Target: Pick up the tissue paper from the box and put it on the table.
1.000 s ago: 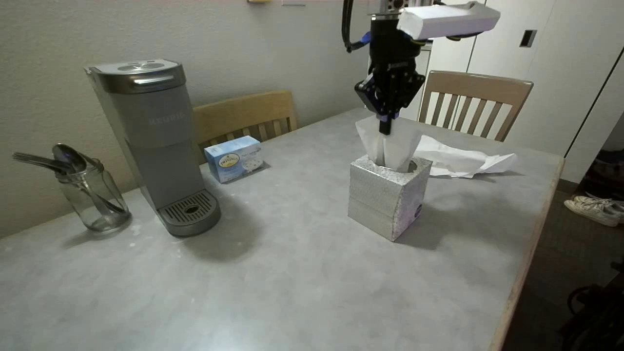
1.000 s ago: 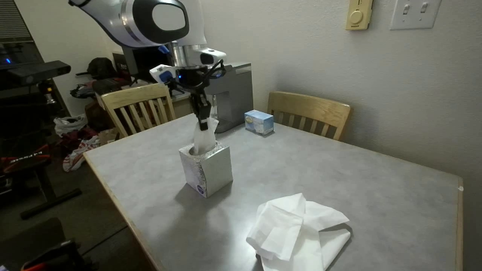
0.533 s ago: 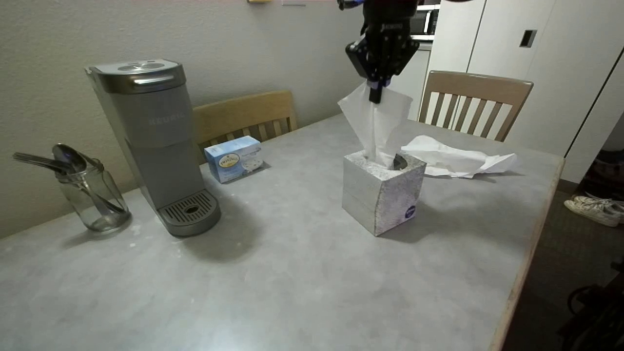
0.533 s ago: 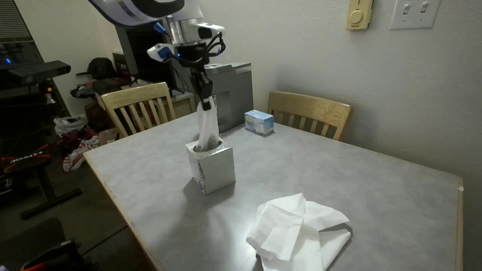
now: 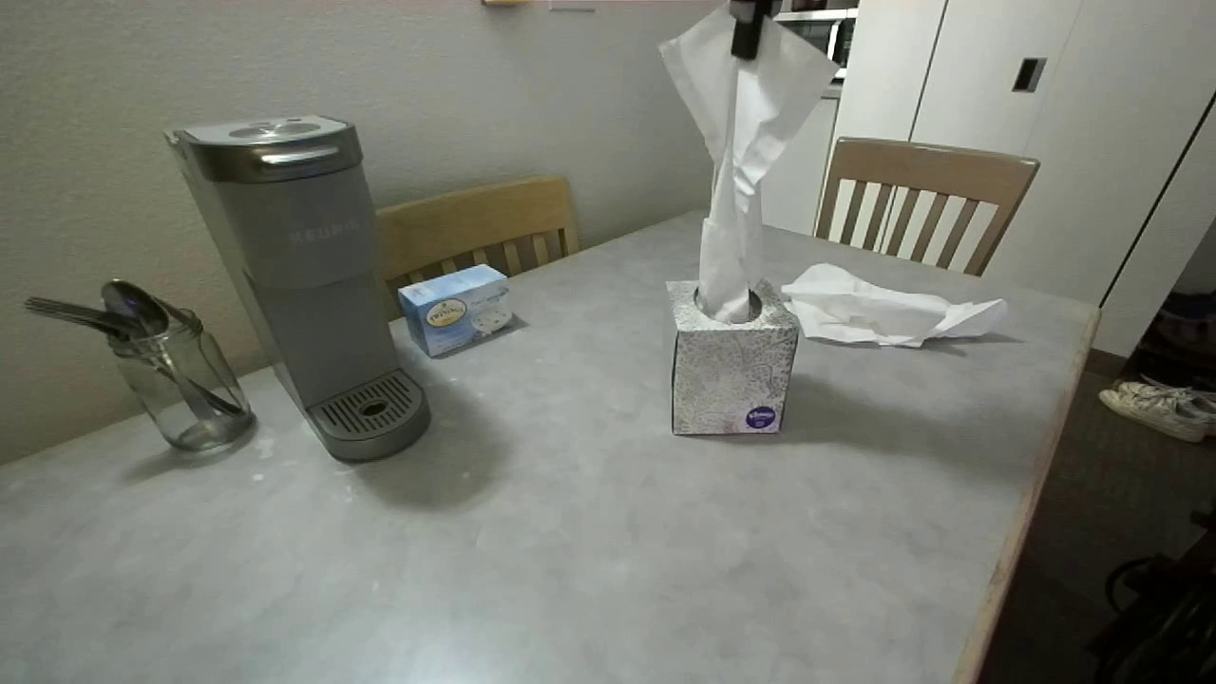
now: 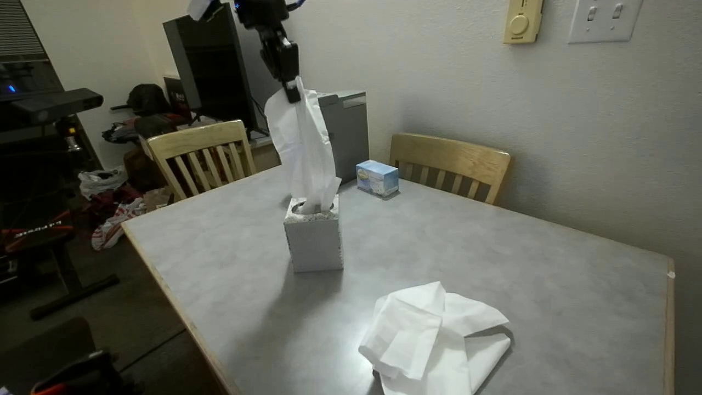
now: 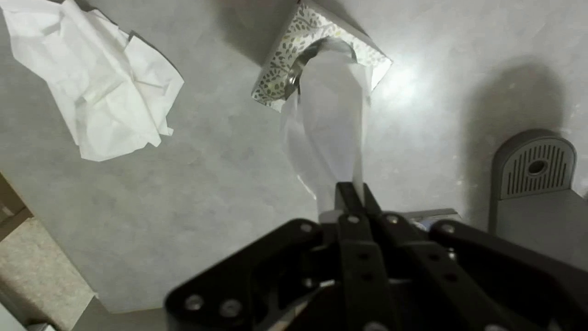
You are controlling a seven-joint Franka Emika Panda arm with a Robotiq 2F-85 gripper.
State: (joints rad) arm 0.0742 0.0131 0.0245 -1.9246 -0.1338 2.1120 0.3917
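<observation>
Above the box (image 6: 314, 244), we pinch the tissue (image 6: 307, 148) near its top with our tool (image 6: 293, 92), likely so an upward pull can slide the rest out.

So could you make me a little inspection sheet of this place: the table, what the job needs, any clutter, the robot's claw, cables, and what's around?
Surface: grey table; a few pale spots near the coffee maker.
Job's things: tissue stretches from the gripper down into the opening of the tissue box; one sheet or two, I cannot tell.
Clutter: coffee maker, blue box, glass jar with cutlery, crumpled white paper.
Gripper: shut, pinching the tissue above the tissue box.
Cables: nothing seen lying on the table.
Surroundings: wooden chairs at the table; light switch plate; shoes beyond the table.
</observation>
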